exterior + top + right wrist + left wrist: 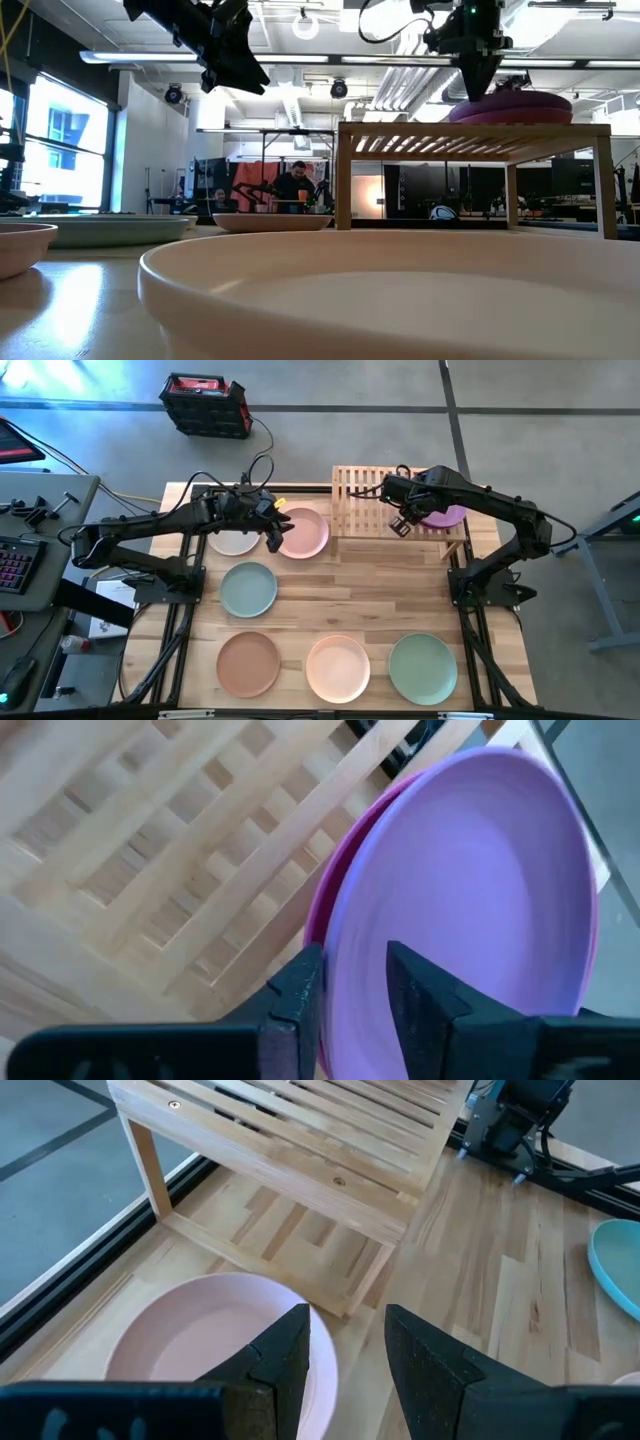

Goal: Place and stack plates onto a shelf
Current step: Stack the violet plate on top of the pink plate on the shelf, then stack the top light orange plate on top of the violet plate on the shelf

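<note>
Right gripper (402,526): over the shelf (362,500), fingers parted a little and straddling the near rim of the purple plate (470,890); whether they grip it cannot be told, but the plate lies flat on the magenta plate (322,905) beneath, so it looks set down and let go. The two form a stack at the shelf's right end, leaving the left slats bare, presumably for a second pile. Left gripper (272,542): above the table (370,580) just left of the shelf, fingers apart and empty, poised over the pink plate's (303,532) rim, likely the next pick. Remaining on the table: beige (233,542) beside pink, sage (248,588) in front, then tan (248,663), cream (338,667) and green (422,668) along the near edge.
</note>
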`<state>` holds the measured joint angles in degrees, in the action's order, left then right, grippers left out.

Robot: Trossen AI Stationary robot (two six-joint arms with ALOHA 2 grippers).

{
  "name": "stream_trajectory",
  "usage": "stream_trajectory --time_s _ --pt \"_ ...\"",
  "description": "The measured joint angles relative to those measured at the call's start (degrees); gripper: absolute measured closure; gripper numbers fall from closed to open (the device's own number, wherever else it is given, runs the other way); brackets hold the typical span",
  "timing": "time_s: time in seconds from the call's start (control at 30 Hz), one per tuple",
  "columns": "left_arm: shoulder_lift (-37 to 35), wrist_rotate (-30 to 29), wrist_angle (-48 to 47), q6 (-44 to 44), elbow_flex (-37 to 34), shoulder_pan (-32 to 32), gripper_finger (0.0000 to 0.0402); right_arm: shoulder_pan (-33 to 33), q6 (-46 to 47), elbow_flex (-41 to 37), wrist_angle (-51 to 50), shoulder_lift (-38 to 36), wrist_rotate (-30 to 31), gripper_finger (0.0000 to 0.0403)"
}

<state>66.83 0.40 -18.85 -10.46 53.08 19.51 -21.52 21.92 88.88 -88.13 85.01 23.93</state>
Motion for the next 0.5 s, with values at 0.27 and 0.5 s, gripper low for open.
stream_trajectory --time_s 0.27,0.5 --pt "0.0 0.0 0.0 0.0 0.0 0.0 0.0282 0.0 -0.6 6.3 0.0 0.0 -0.4 0.0315" --pt "0.0 -1.6 -6.1 0.1 0.0 0.0 0.0282 0.0 -2.6 13.3 0.8 0.0 -4.9 0.0315"
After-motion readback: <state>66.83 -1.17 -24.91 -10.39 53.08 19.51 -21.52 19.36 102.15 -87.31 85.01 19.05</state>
